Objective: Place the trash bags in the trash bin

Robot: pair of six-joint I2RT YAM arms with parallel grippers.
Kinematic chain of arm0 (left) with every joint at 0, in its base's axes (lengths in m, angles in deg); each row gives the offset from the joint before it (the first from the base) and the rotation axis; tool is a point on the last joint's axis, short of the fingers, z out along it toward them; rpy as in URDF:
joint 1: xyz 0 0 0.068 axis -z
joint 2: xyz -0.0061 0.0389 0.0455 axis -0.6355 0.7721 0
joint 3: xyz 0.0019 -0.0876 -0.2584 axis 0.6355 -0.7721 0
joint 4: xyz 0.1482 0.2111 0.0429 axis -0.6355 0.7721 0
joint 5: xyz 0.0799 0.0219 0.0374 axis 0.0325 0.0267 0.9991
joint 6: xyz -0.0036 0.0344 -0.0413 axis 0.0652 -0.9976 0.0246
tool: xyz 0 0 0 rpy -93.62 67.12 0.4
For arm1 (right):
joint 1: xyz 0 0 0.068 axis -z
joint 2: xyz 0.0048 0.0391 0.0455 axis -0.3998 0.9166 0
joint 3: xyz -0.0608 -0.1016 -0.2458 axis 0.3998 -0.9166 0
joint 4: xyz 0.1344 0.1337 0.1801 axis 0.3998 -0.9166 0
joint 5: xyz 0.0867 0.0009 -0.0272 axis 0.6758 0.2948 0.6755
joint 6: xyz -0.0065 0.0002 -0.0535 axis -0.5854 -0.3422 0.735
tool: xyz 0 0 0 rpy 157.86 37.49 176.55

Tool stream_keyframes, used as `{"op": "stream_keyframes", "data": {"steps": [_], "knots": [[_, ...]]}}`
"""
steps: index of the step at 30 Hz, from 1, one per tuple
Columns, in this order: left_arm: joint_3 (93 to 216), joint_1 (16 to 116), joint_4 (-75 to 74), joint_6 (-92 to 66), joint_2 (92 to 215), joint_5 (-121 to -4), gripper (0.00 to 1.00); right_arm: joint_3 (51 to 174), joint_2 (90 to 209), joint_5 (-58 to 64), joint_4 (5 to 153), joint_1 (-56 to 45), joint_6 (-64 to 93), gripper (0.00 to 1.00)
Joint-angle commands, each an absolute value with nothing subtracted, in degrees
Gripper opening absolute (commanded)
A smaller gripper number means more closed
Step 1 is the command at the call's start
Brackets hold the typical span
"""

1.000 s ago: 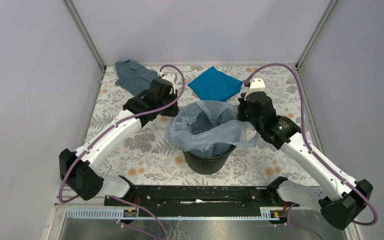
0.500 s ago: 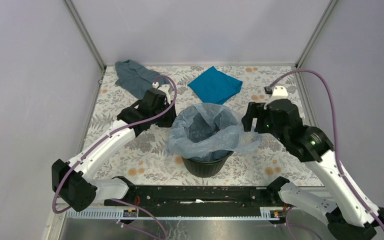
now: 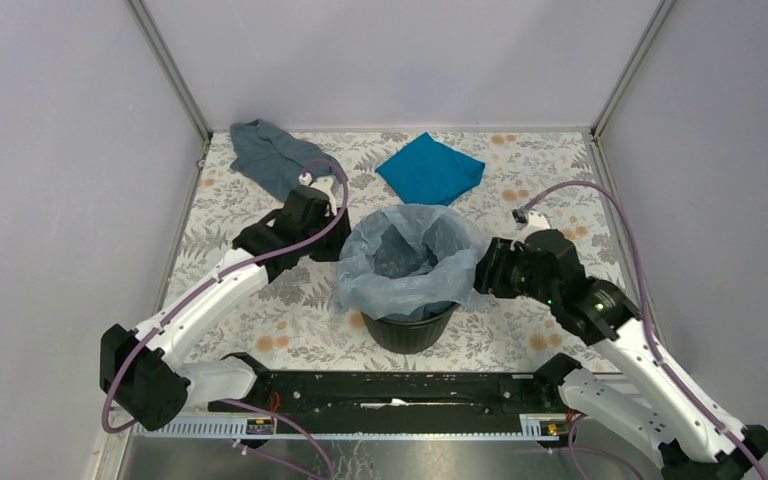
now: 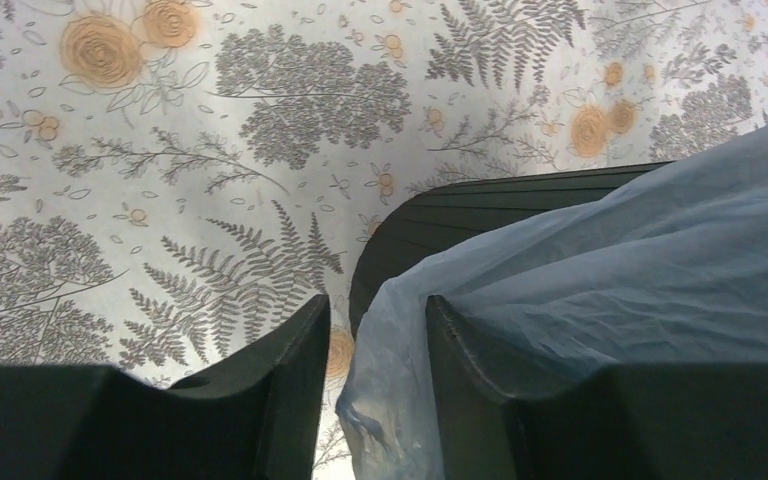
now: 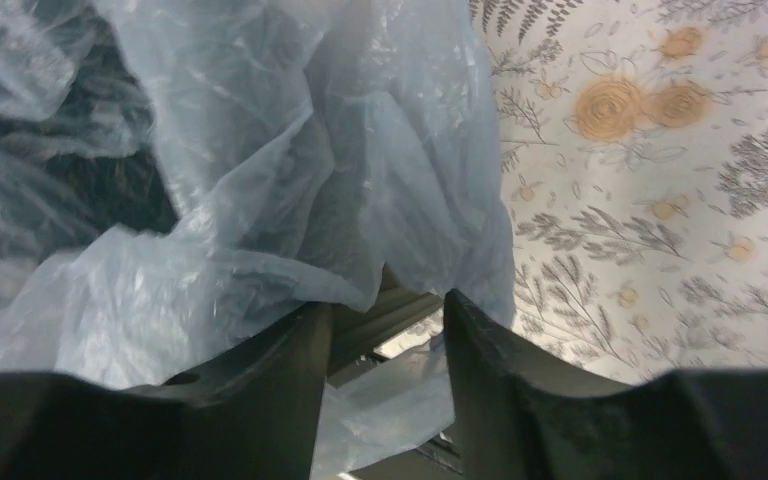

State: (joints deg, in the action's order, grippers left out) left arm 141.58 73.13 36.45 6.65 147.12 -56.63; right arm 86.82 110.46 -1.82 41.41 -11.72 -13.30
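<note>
Top external view: the trash bag [image 3: 405,262], a pale blue translucent film, glossy and heavily wrinkled, sits inside the trash bin [image 3: 410,328]. Its mouth is open, and its top is turned out over the rim, draping down the near and left outer wall. The bin is black, round and tapered, and stands mid-table [image 3: 260,300] between the arms. The left gripper [image 3: 336,243] is at the bin's left rim and the right gripper [image 3: 480,275] at its right rim. A teal cloth [image 3: 430,168] and a grey-blue cloth [image 3: 265,152] lie at the far edge, well apart from the bin.

Left wrist view: the fingers stand a narrow gap apart, not closed. The free hem of the film hangs in that gap, just beside the ribbed black wall. Whether either pad touches the film cannot be told.

Right wrist view: the fingers are likewise narrowly apart. Bunched film lies just ahead of the tips, with a fold dropping into the gap. The dark inside of the bin shows through the plastic at left.

Judgement on handling: the film is probably very light, limp and slippery, likely to slide out of a loose pinch and to tear if dragged hard over the rim. The best hold looks to be the overhanging hem, pinched where it is folded double, on opposite sides at once. The bin looks light and may shift under an uneven pull.
</note>
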Motion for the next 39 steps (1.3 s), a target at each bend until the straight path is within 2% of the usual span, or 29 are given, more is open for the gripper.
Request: {"op": "stream_keyframes", "data": {"steps": [1,6,9,11,17,20,26,28,30,34,38,39], "knots": [[139.9,72.8,30.9,8.3,145.6,-54.7,0.49,83.3,115.2,0.9,66.4,-11.7,-18.8,0.42],[140.0,70.4,29.4,7.8,147.2,-52.5,0.51,86.9,129.1,1.6,81.3,-11.7,-14.8,0.30],[141.2,69.5,30.7,6.7,146.5,-50.9,0.54,93.2,134.5,2.2,74.9,-11.7,-9.5,0.28],[141.7,69.2,32.3,5.8,145.1,-50.2,0.58,94.8,133.8,0.1,69.9,-11.7,-6.7,0.32],[141.4,68.8,36.3,3.6,142.3,-50.3,0.69,98.6,124.8,-13.9,49.9,-11.7,3.2,0.64],[141.0,68.6,37.8,2.9,141.4,-49.9,0.74,100.2,121.0,-20.4,43.5,-11.7,6.2,0.69],[142.0,68.3,40.5,1.6,139.0,-50.6,0.84,97.6,112.2,-20.4,41.3,-11.7,10.9,0.71],[142.4,68.3,41.0,1.5,138.3,-51.3,0.88,97.3,109.4,-20.2,41.5,-11.7,11.2,0.76],[142.9,68.2,41.7,1.2,138.0,-51.6,0.90,96.9,107.0,-16.8,42.0,-11.7,11.7,0.81],[143.8,68.1,43.7,0.4,136.8,-51.8,0.95,93.1,103.0,0.5,44.1,-11.7,18.8,0.81],[144.0,68.0,46.1,0.1,134.6,-51.8,0.99,88.1,102.1,-2.2,47.3,-11.7,24.1,0.83],[143.9,68.0,46.7,0.1,134.0,-51.9,0.99,87.7,102.4,0.2,47.6,-11.7,26.9,0.82]]}}
